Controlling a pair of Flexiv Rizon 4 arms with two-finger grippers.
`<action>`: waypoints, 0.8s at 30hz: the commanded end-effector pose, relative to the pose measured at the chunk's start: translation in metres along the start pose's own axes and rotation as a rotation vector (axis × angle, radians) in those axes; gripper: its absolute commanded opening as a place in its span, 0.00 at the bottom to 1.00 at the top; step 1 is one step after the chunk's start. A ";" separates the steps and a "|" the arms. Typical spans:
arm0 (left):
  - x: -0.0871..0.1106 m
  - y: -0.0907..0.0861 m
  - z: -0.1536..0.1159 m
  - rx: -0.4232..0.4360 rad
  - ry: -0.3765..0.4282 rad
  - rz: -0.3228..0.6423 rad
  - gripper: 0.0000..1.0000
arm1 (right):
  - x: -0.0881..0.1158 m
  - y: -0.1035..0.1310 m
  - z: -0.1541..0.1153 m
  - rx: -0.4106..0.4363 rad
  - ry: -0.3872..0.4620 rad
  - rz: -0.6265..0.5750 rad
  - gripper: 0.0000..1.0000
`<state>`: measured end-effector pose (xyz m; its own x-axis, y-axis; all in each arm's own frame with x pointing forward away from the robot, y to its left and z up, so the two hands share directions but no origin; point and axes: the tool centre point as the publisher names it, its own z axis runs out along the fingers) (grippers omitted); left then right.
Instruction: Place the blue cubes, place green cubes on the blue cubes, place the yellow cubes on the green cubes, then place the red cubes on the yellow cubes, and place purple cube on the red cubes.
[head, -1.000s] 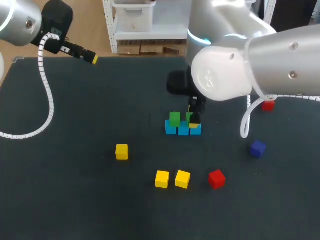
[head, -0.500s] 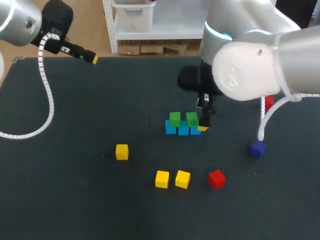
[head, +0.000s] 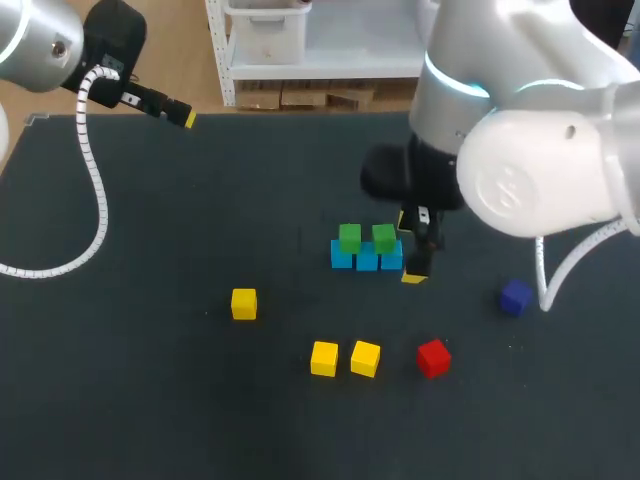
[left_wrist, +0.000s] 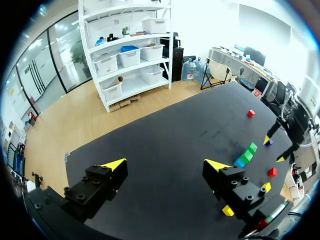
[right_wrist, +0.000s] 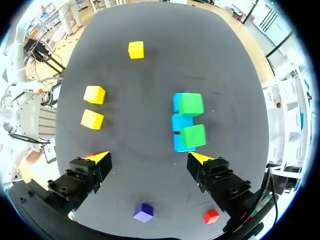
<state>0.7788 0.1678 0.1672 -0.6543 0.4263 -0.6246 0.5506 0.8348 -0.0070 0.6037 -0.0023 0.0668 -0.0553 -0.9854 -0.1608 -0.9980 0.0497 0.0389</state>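
Three blue cubes (head: 367, 260) stand in a row mid-table. Green cubes straddle the two gaps between them: one (head: 349, 238) at the left, one (head: 384, 238) at the right; the middle blue cube (right_wrist: 181, 122) is partly covered. My right gripper (head: 414, 250) hangs open just right of the row, holding nothing; in its wrist view the right gripper (right_wrist: 150, 157) is drawn back from the stack. Yellow cubes lie loose: one (head: 244, 303) alone, a pair (head: 324, 358) (head: 365, 358) nearer the front. A red cube (head: 433, 357) and the purple cube (head: 516, 297) lie to the right. My left gripper (head: 180, 113) is open at the far left, empty.
A second red cube (left_wrist: 250, 113) lies far off to the right, hidden by my right arm in the head view. Bare dark tabletop (head: 150, 380) spreads left and front of the cubes. My left gripper (left_wrist: 166, 165) hovers high over the table's back left.
My right gripper let go of the right green cube, leaving it on the blue cubes, and drew away to the right. The left arm has not moved.
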 end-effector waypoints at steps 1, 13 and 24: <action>0.000 0.001 0.000 0.003 -0.003 0.001 1.00 | 0.006 0.017 -0.006 0.052 -0.005 -0.004 1.00; 0.000 0.001 0.000 0.003 -0.003 0.001 1.00 | -0.003 0.058 -0.005 0.034 -0.041 -0.045 1.00; 0.000 0.001 0.000 0.003 -0.003 0.001 1.00 | -0.028 0.083 0.023 -0.010 -0.039 -0.002 1.00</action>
<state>0.7788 0.1678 0.1672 -0.6543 0.4264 -0.6246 0.5506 0.8347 -0.0070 0.5213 0.0228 0.0597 -0.0476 -0.9752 -0.2162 -0.9982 0.0384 0.0468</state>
